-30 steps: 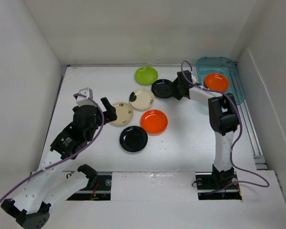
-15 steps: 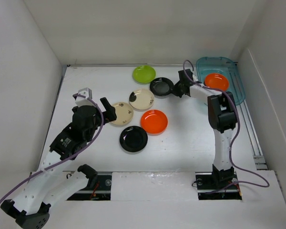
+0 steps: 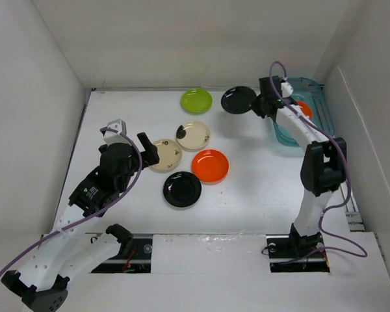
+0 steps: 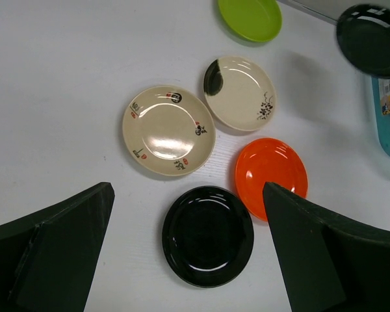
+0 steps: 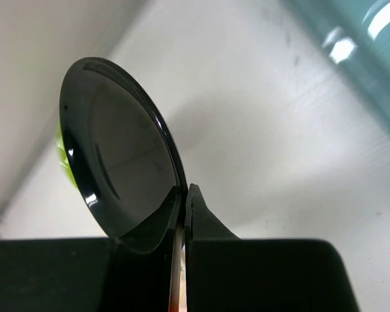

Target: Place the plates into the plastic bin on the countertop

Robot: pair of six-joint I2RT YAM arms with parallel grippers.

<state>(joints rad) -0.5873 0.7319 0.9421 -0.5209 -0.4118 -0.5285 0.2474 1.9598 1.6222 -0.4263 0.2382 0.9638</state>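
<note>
The right tool (image 3: 259,104) has gone from standing open about the rim of a black plate (image 3: 239,99) to pinching that rim tight. A second ago the plate lay flat on the worktop (image 3: 260,175) beside a cream plate (image 3: 194,135). Now it hangs clear of the surface, tipped up on edge (the wrist view shows the rim nipped between the closed fingers (image 5: 201,218)). It has travelled back and to the right, and sits just beside the plastic bin (image 3: 314,83), not yet over it. One orange plate (image 3: 304,107) already lies in the bin. The left tool (image 3: 148,148) has not stirred; it stands wide, holding nothing, above a second black plate (image 4: 208,235) and its neighbours. By my reading, the carry is half done: the plate must swing over the bin before release.
</note>
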